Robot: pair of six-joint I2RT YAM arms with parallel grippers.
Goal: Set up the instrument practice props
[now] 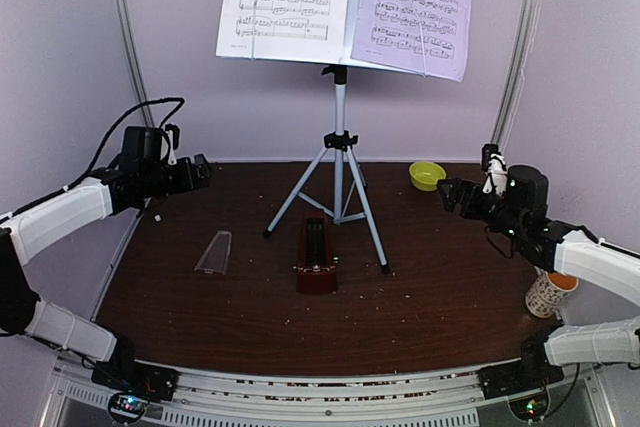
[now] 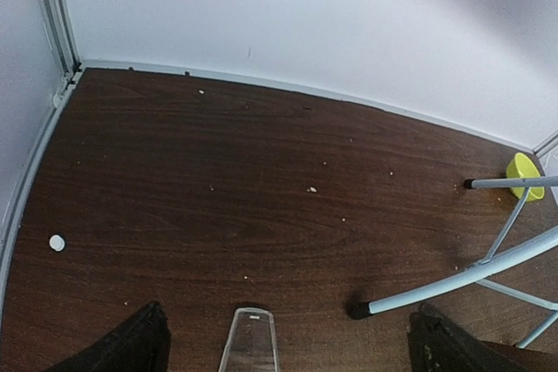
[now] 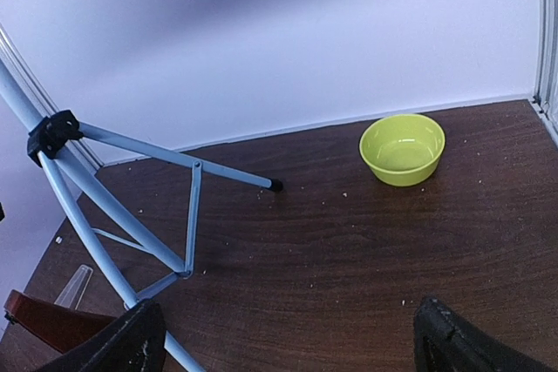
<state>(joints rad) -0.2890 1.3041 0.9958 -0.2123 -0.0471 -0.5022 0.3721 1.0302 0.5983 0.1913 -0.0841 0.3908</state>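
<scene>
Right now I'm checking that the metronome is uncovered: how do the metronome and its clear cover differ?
The metronome is dark red and opaque; the cover is see-through. The metronome stands on its base between the legs of the tripod; the cover lies flat to its left, apart from it. Both taper toward one end and sit on the table.

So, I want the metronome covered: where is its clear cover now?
In the top view, the clear cover lies on the table left of centre, just left of the metronome and apart from it.
</scene>
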